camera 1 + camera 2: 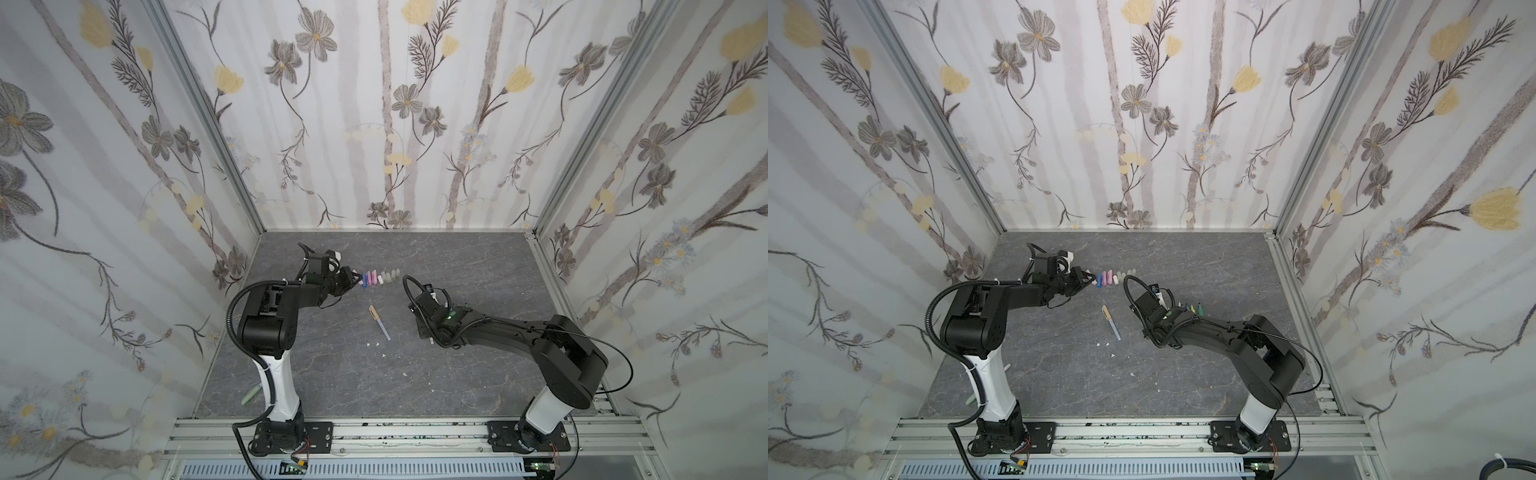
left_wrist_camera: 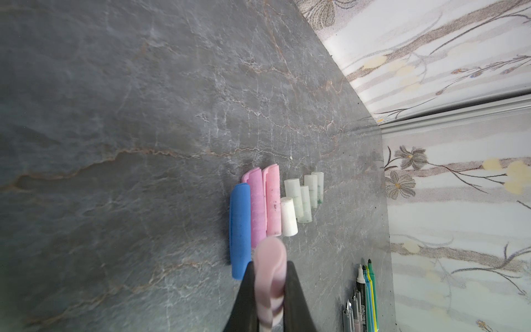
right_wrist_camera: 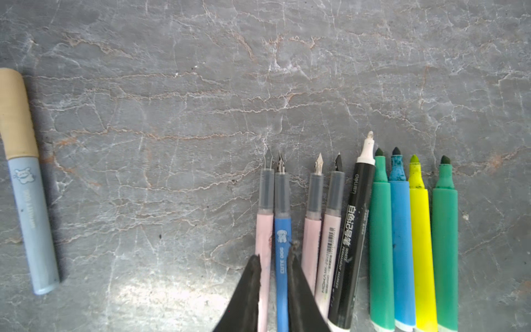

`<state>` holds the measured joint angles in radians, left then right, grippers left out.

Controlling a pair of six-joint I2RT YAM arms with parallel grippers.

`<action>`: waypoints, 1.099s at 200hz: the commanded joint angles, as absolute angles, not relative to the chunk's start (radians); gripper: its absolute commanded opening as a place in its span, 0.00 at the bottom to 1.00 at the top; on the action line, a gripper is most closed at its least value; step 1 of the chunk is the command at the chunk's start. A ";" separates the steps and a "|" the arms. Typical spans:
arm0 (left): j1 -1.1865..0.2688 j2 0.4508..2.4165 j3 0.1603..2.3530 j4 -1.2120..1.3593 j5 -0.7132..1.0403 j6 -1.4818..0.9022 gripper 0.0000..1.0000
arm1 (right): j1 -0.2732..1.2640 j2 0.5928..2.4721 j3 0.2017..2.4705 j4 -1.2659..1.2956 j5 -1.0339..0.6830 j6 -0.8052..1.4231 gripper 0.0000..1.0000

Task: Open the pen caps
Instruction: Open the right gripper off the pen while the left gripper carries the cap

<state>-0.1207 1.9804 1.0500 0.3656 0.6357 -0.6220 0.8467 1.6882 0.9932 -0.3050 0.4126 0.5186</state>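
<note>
Found the left gripper (image 2: 270,268) clamped tight on a pale pink cap (image 2: 270,255), parked right at the near end of the cap row. Counted, just past its fingertips and side by side: a blue cap (image 2: 240,230), a purple cap (image 2: 255,207), a pink cap (image 2: 272,198), a white cap (image 2: 288,217), then a clump of translucent caps (image 2: 306,198). All packed close, barely any slack between neighbours. Plenty of bare slate table (image 2: 115,115) off to one side of that gripper and beyond the row, right out to the edge under the wall (image 2: 431,43).

Caught the right gripper (image 3: 274,254) low over the uncapped pens, tips straddling the blue pen (image 3: 283,230), one tip overlapping the pink pen (image 3: 264,230) beside it. Couldn't call it a squeeze or a let-go from that angle. Noted, on its other side, two more pinkish pens (image 3: 311,232), a black-and-white marker (image 3: 353,230), a green marker (image 3: 380,244), a blue marker (image 3: 402,244), a yellow marker (image 3: 422,244) and a second green marker (image 3: 445,244), shoulder to shoulder. Spotted a grey-blue pen (image 3: 34,230) with its tan cap (image 3: 15,115) on, well apart on the open side of that gripper, wide bare slate in between.
</note>
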 commanded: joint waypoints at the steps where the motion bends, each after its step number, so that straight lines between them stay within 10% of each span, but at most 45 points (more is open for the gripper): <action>1: -0.119 1.988 1.059 0.356 0.627 -0.597 0.00 | 0.844 1.684 0.999 -0.297 0.406 0.513 0.19; 220: -0.117 2.108 1.287 -0.016 0.628 -0.377 0.06 | 0.856 1.722 1.010 -0.251 0.343 0.523 0.19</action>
